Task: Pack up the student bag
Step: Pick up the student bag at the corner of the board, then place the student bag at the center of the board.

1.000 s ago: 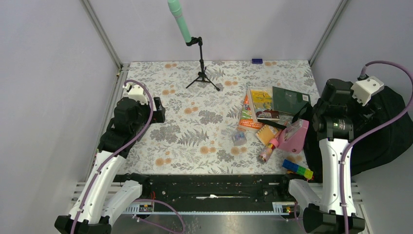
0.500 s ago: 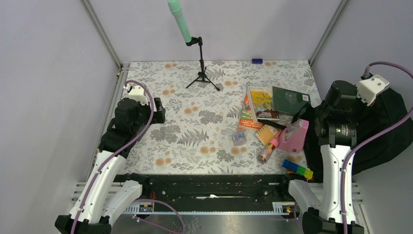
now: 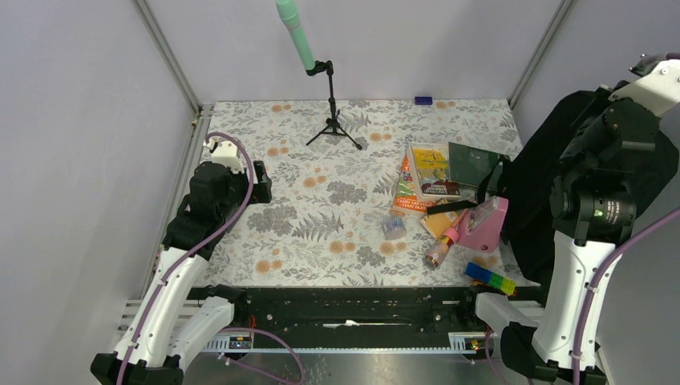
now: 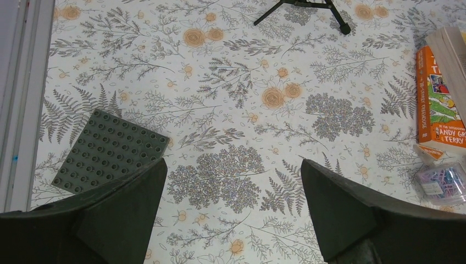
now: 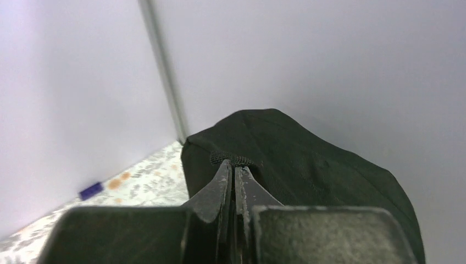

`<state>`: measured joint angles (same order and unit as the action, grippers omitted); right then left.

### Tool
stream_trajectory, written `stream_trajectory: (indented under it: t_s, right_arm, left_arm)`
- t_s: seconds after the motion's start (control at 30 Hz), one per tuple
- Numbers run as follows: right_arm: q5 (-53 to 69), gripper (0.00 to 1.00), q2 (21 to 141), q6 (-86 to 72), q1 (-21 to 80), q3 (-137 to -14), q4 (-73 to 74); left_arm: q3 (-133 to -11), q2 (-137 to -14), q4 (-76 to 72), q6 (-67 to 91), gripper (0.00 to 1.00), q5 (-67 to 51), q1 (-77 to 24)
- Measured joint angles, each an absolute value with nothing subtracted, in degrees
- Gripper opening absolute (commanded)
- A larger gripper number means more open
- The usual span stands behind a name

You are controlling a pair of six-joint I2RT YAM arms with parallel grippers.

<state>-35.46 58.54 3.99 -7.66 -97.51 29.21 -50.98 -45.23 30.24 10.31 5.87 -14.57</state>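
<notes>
Hauls student bag (image 3: 539, 186) upright with right gripper (image 5: 233, 168) pinching its top fabric, leaves books (image 3: 433, 172) and pink case (image 3: 486, 225) unpacked lower-left of that gripper, holds left gripper (image 4: 232, 171) spread.

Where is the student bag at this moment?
In the top view the student bag stands at the right edge of the table, pinched by the right gripper, beside the pink case.

**Pale walls, floral table**

The black tripod (image 3: 333, 120) stands on a white tablecloth (image 3: 321, 216) printed with grey ferns and orange flowers. Behind it rises a plain lilac-grey back wall (image 3: 401, 48). 2 metal corner posts flank it, 1 left (image 3: 167, 54) and 1 right (image 3: 543, 50). The light is soft and even.
</notes>
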Motion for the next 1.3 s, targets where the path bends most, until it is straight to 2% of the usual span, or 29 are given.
stream_trajectory:
  t_s: [0.37, 0.57, 0.63, 1.0, 1.3]
  right_arm:
    - [-13.1, 0.0, 68.8, 0.3, -5.4, -117.2, 33.5]
    - [-12.2, 0.0, 82.4, 5.7, 7.6, -140.0, 39.5]
    - [-13.0, 0.0, 85.8, 7.9, 12.6, -144.4, 39.8]
    - [-14.8, 0.0, 94.7, 12.4, 34.8, -143.4, 40.1]
    - [1.5, 0.0, 100.2, 5.7, 42.2, -139.5, 40.1]
  left_arm:
    - [-51.0, -45.0, 30.0, 10.3, 0.99, 5.8, -14.6]
    - [-51.0, -44.1, 29.8, 10.3, 0.99, 5.8, -14.6]
    - [-51.0, -44.0, 29.8, 10.2, 0.99, 5.6, -14.6]
    - [-50.1, -43.2, 28.8, 9.7, 0.99, 4.5, -14.6]
    - [-48.1, -33.9, 23.6, 8.6, 0.99, -7.1, -14.6]
